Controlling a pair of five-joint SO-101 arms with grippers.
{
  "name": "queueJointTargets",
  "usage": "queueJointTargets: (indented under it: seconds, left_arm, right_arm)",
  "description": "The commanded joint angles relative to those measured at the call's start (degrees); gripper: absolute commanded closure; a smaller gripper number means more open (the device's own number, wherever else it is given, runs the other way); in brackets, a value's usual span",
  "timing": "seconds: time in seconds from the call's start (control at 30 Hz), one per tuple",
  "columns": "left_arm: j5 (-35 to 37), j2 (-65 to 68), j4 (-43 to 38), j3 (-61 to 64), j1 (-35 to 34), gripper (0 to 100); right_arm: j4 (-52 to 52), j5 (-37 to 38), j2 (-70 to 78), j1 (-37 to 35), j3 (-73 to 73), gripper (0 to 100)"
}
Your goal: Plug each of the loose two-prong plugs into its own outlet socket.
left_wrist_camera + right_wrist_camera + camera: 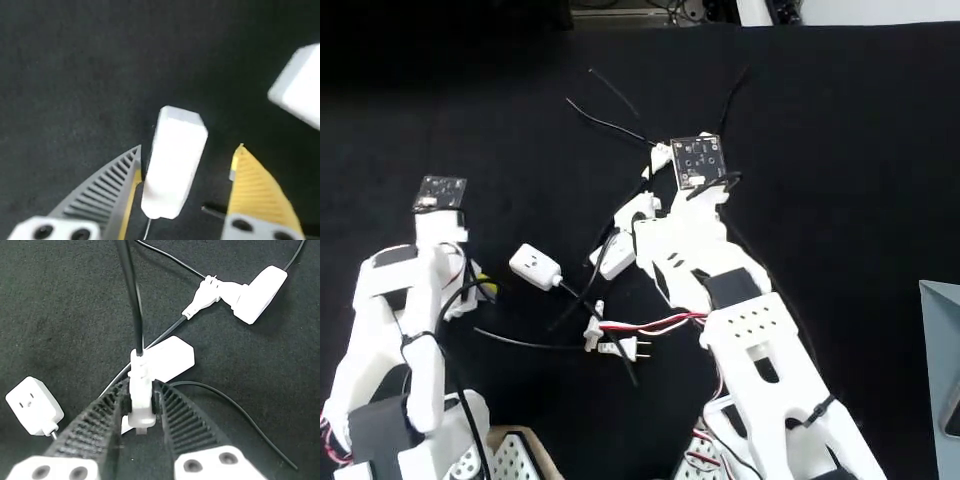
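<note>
Right hand (140,388) tight on a white plug (140,402); left hand (189,147) open around a white block (174,162).

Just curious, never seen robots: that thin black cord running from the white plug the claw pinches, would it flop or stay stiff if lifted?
Probably floppy: the thin black cord bends loosely over the black cloth. Likely light, so the right gripper, shut on the white two-prong plug, should carry it easily. Other cords cross nearby, so it may snag.
</note>
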Motion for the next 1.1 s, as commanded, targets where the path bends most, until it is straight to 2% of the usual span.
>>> queueJointTargets:
  seconds: [0.0,0.27,0.43,0.7,0.9,0.97,1.07]
  left_arm:
    - [-2.8,-1.0,-1.1,0.1,-2.1,73]
    - [-2.8,-1.3,-1.2,-0.4,-1.4,88]
    - [-2.7,-1.3,-0.9,0.6,2.8,91]
    - [1.8,-2.4,1.7,1.0,9.7,91]
    - [1.8,-11.1,4.8,2.2,13.8,91]
    - [1.6,-13.5,5.0,2.5,13.2,88]
    - [1.5,-15.6,4.6,3.9,10.1,78]
  right_arm:
    - [-1.1,0.4,-1.3,1.0,-0.5,98.6]
    - [-1.1,0.4,-1.3,1.0,-0.5,98.6]
    - [-1.1,0.4,-1.3,1.0,-0.5,98.6]
    - [-1.1,0.4,-1.3,1.0,-0.5,98.6]
    - [-1.1,0.4,-1.3,1.0,-0.4,98.6]
    - [-1.1,0.4,-1.3,1.0,-0.4,98.6]
    - [-1.1,0.4,-1.3,0.8,-0.4,98.6]
